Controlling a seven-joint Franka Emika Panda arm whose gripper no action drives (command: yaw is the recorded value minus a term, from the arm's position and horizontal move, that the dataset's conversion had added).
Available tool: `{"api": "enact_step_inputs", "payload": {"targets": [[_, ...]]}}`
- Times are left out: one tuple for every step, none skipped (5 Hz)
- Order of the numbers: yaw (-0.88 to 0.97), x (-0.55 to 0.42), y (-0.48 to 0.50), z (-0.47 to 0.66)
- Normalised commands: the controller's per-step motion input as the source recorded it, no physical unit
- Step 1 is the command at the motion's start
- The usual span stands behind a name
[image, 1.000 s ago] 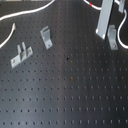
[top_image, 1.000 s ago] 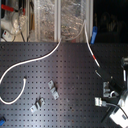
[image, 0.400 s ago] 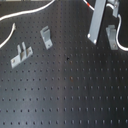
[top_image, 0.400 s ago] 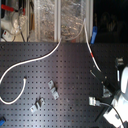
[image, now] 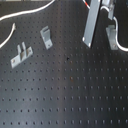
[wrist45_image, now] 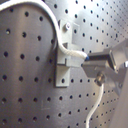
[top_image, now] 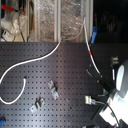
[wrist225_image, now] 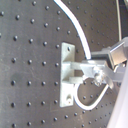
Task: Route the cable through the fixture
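The cable [top_image: 35, 61] is a long white cord with a red band [top_image: 90, 50]. It runs across the pegboard toward the second exterior view's right. The fixture [image: 111, 38] is a slim grey upright clip at the first exterior view's right, also visible in the wrist views [wrist45_image: 64, 56] [wrist225_image: 65, 75]. The cable [wrist45_image: 50, 17] runs past the fixture's side and into my gripper [wrist45_image: 92, 61], which sits right beside the clip and looks shut on the cable. A slack loop [wrist225_image: 90, 102] hangs past the fingers [wrist225_image: 95, 67]. In the first exterior view the gripper [image: 90, 35] stands just left of the fixture.
A bracket with a flat top [image: 46, 36] and a low bracket with two posts [image: 20, 54] stand on the black pegboard [image: 65, 95] at the first exterior view's left. Clear plastic bins [top_image: 60, 20] line the back edge in the second exterior view.
My gripper has moved toward the first exterior view's left and slightly down, with the cable in it, and the cable now passes beside the fixture. The brackets have not moved.
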Motion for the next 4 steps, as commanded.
{"api": "enact_step_inputs", "payload": {"targets": [[-0.12,-0.250,-0.048,0.32],[-0.07,-0.156,0.222,0.14],[0.00,-0.073,0.336,0.03],[-0.02,-0.031,0.338,0.02]]}}
